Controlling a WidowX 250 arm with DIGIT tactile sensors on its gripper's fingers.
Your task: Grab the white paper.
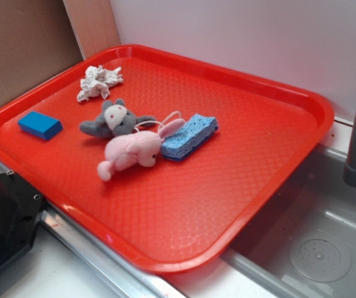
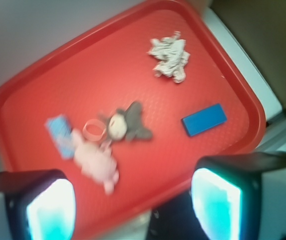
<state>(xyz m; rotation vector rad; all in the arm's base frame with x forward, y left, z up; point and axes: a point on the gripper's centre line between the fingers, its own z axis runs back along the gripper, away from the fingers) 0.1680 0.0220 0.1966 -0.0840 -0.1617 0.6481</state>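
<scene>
One white paper [image 2: 169, 56] on tray [image 2: 83, 75], well beyond the spread, empty gripper [image 2: 133, 207]

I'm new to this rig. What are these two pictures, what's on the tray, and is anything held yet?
The exterior picture looks from outside at a red tray resting over a sink. The wrist picture looks down from the arm's own camera; the two dark pads with glowing faces at the bottom are the gripper, open and empty. On the tray lie the white paper, crumpled near the far corner, a blue block, a grey plush mouse, a pink plush bunny and a blue sponge. Nothing is held.
</scene>
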